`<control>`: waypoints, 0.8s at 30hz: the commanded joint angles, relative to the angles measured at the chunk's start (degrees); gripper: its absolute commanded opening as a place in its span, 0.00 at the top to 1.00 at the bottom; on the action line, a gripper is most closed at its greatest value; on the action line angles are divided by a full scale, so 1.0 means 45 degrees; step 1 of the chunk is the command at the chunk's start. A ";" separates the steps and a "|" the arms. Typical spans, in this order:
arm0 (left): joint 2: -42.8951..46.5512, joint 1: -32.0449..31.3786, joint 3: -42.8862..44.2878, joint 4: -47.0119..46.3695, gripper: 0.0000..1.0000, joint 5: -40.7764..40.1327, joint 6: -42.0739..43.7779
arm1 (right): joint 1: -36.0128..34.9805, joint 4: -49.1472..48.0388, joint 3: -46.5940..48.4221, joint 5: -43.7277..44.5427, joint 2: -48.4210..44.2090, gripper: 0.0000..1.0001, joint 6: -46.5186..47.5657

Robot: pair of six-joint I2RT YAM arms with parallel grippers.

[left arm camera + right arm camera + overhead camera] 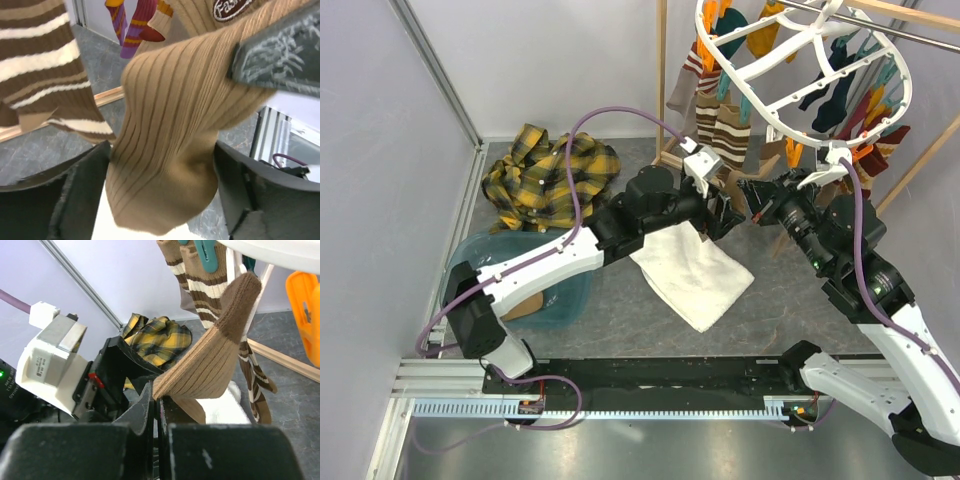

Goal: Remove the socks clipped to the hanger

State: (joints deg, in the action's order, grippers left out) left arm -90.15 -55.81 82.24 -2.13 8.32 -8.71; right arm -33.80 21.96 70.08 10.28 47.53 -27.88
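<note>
- The tan ribbed sock (210,360), below the hanger (757,108), is pinched by the clenched right gripper (156,402); the hanger may be dragged.
- The left gripper (160,170) is spread around it.

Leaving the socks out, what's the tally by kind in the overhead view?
Robot arms: 2
White ring hanger: 1
Wooden rack: 1
Plaid shirt: 1
White towel: 1
Teal tub: 1
Total: 7
</note>
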 commanded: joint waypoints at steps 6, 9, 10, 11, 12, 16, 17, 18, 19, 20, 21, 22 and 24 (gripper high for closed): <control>-0.0612 -0.0527 0.0827 -0.0659 0.98 -0.0032 0.0493 | 0.0012 0.0062 -0.0145 0.0664 -0.0327 0.92 -0.0211; -0.0456 -0.0527 0.0807 -0.0659 0.98 0.0513 -0.0365 | -0.0008 0.0179 0.0050 0.0645 -0.0386 0.68 -0.0231; -0.0378 -0.0527 0.0788 -0.0679 0.98 0.0805 -0.0582 | 0.0011 0.0276 0.0263 0.0664 -0.0386 0.65 -0.0231; -0.0338 -0.0527 0.0749 -0.0698 0.98 0.1272 -0.0758 | 0.0011 0.0567 0.0420 0.0857 -0.0347 0.59 -0.0250; -0.0299 -0.0546 0.0671 -0.0698 0.98 0.1451 -0.1069 | 0.0012 0.0764 0.0576 0.0956 -0.0328 0.56 -0.0250; -0.0162 -0.0527 0.0534 -0.0407 0.98 0.2290 -0.1521 | 0.0012 0.1896 0.1806 0.2165 -0.0035 0.43 -0.0114; -0.0066 -0.0527 0.0534 -0.0289 0.98 0.2428 -0.1579 | 0.0012 0.2227 0.1983 0.2361 0.0120 0.39 0.0080; -0.0007 -0.0527 0.0534 -0.0075 0.98 0.2623 -0.1657 | -0.0008 0.2366 0.2352 0.2750 0.0199 0.38 0.0198; 0.0091 -0.0527 0.0495 -0.0035 0.98 0.3011 -0.1697 | 0.0011 0.2483 0.2549 0.2928 0.0277 0.36 0.0334; 0.0188 -0.0527 0.0417 -0.0015 0.98 0.3170 -0.1755 | 0.0011 0.2697 0.2744 0.3123 0.0452 0.34 0.0471; 0.0247 -0.0527 0.0417 0.0082 0.98 0.3307 -0.1872 | 0.0012 0.2815 0.3191 0.3396 0.0570 0.33 0.0569; 0.0267 -0.0527 0.0436 0.0180 0.98 0.3579 -0.1931 | 0.0012 0.2913 0.3447 0.3553 0.0822 0.33 0.0628; 0.0248 -0.0508 0.0572 0.0395 0.98 0.3698 -0.2068 | -0.0008 0.3420 0.4186 0.4136 0.1097 0.32 0.0571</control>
State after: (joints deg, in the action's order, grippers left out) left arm -92.07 -58.00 83.79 -1.34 20.10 -14.72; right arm -33.80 33.12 82.56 22.28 50.22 -26.92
